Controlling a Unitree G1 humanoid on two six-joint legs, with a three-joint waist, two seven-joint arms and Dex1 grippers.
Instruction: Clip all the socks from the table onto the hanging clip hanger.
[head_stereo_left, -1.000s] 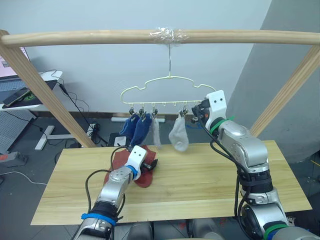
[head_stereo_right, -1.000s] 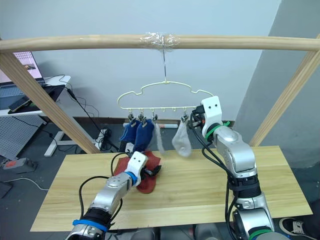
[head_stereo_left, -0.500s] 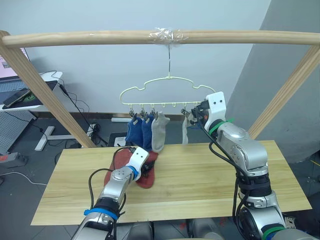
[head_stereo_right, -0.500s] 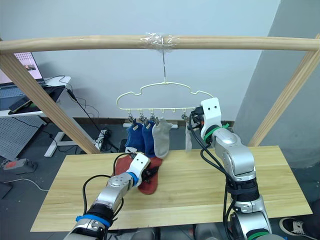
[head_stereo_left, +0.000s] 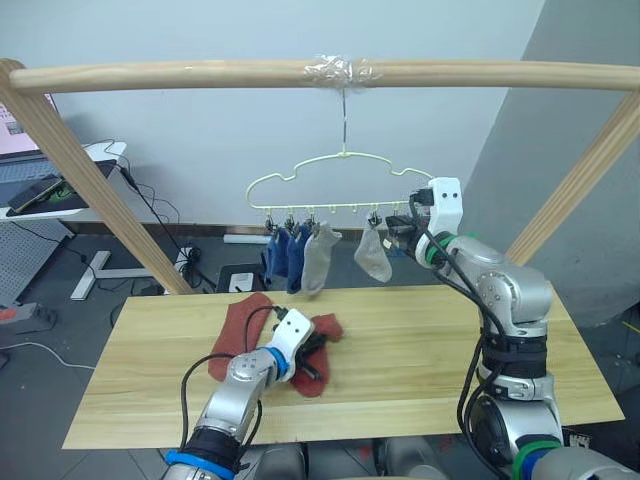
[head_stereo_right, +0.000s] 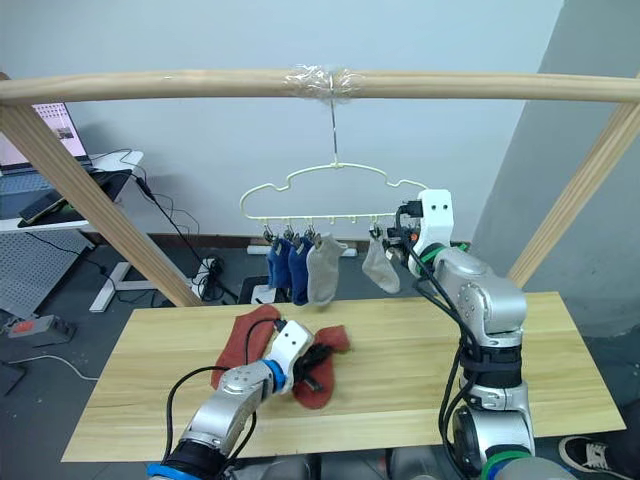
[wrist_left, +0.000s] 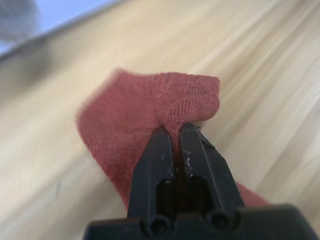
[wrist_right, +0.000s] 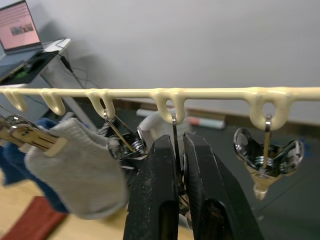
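Right wrist view, right gripper (wrist_right: 178, 150) hiding clip (wrist_right: 175, 172)

The right half of the table (head_stereo_left: 450, 350) is lying bare, so free passage is being offered there. Its left part is being occupied by the rust-red socks (head_stereo_left: 245, 325) and the left gripper (wrist_left: 174, 134) pinching one. On the clip hanger (head_stereo_left: 340, 180), the left clips are being taken by blue and grey socks (head_stereo_left: 300, 258); the right gripper (wrist_right: 175, 150) is being closed on a clip, beside one free clip (wrist_right: 265, 162). Overhead, the wooden pole (head_stereo_left: 200, 75) is blocking.
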